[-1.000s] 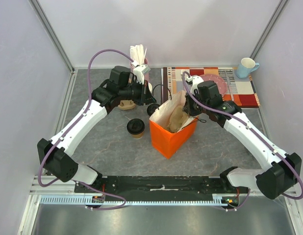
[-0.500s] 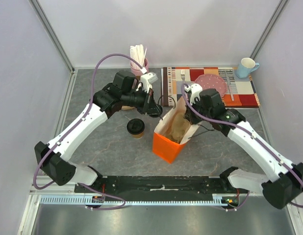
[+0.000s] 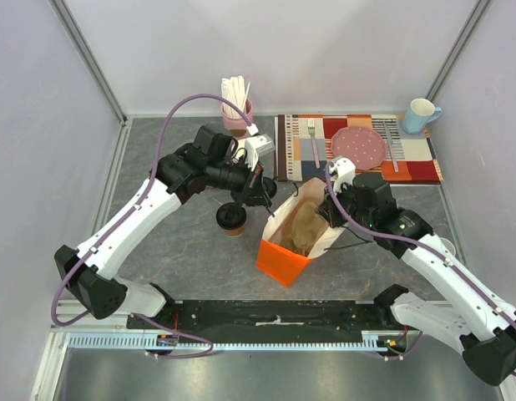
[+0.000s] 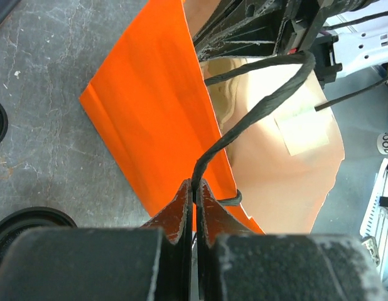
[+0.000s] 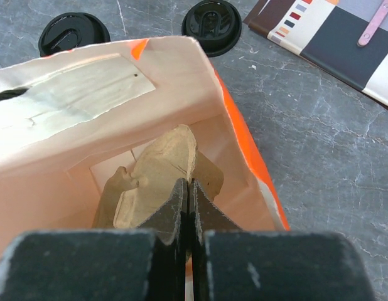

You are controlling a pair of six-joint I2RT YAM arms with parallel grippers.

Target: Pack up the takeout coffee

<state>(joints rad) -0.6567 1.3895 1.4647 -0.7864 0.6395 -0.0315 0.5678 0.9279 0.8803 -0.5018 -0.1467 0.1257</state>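
Jaws of left gripper [image 4: 195, 188] are pressing fully together on the black cord handle [image 4: 257, 111] of the orange paper bag [image 4: 150, 119], which is sitting on the grey table [image 4: 37, 81] with its mouth pulled open. Right wrist view: jaws of right gripper [image 5: 186, 194] are sitting fully closed over the bag's near rim, and what they are pinching, if anything, cannot be told; a pulp tray [image 5: 156, 169] is lying inside. Top view: takeout coffee [image 3: 231, 217], lidded, is standing upright on the table just beside the bag's left wall and near the left gripper, not yet packed. Risks, as judged: with both grippers occupied, freeing one to fetch the cup may be letting the mouth sag shut; an arm swinging low could be tipping the cup; the tray is leaving little room
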